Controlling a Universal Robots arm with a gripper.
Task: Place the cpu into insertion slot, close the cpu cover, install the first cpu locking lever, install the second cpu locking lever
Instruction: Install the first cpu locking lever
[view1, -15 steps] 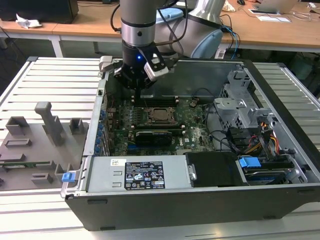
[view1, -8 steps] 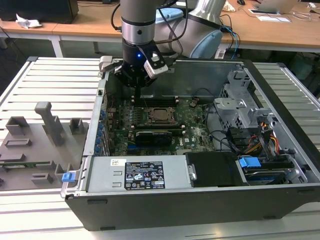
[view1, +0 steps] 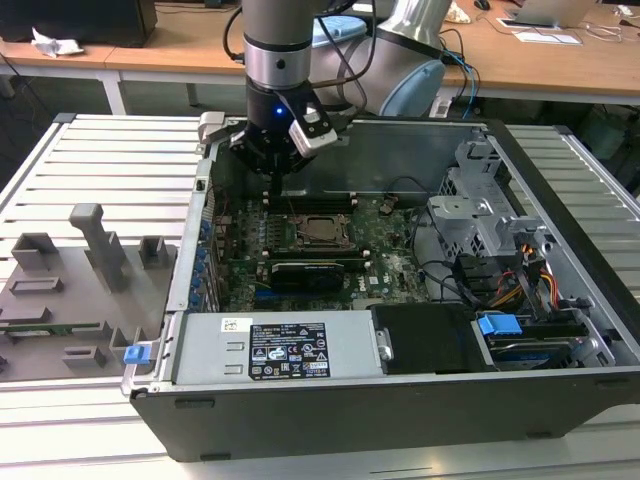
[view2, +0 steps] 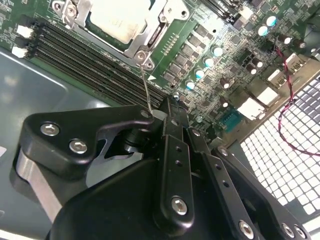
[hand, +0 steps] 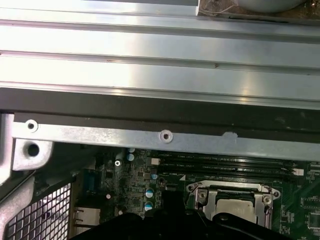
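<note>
Inside the open black desktop computer case (view1: 400, 410), on the green motherboard (view1: 395, 255), the small flat square cpu with its silvery-beige metal top (view2: 117, 17) lies in the square, metal-rimmed insertion slot (view1: 303, 232). The thin silvery frame-shaped cpu cover (view2: 150, 35) is folded down over it, and the chip shows through its centre window in both wrist views. A thin silvery wire locking lever (view2: 145, 85) rises from a corner of the socket up to the tip of the black robot gripper (view2: 167, 107). The gripper's fingers are drawn together there, but whether the wire is pinched between them cannot be told. In the exterior view the gripper (view1: 274, 188) hangs low over the board, just to the exterior view's left of the socket. Long black memory slots (view2: 85, 65) run just beside the socket. A black graphics card (view1: 305, 272) lies between the socket and the grey metal power supply box (view1: 270, 345).
</note>
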